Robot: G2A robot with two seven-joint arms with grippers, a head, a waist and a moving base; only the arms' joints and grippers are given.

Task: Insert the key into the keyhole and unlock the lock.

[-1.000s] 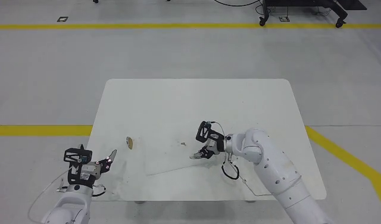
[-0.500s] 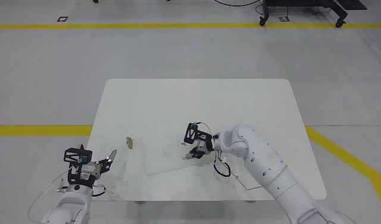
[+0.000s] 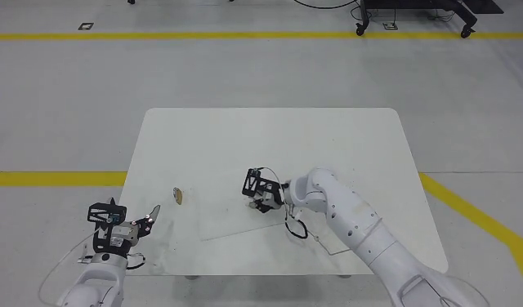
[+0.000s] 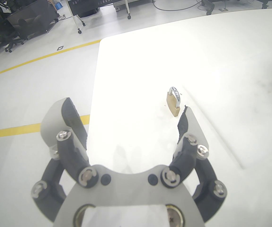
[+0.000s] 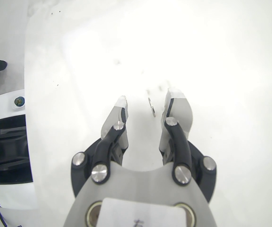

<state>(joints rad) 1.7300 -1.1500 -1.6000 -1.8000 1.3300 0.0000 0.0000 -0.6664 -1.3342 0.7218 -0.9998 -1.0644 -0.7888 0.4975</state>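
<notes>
one thin key (image 5: 152,107), likely light, slippery, sat ungripped between half-open right fingers (image 5: 178,109), well apart from lock (image 4: 173,102); pinch head. left fingers (image 4: 72,116) gaped empty.

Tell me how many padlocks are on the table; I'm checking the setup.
1. The padlock sits on the left part of the table, ahead of the open left gripper, apart from it. None seems hidden.

A white, round-cornered table (image 3: 245,135) is shown. A brass padlock (image 3: 177,195) is laid near its front left. A small key (image 5: 152,107) is seen well apart from it.
</notes>
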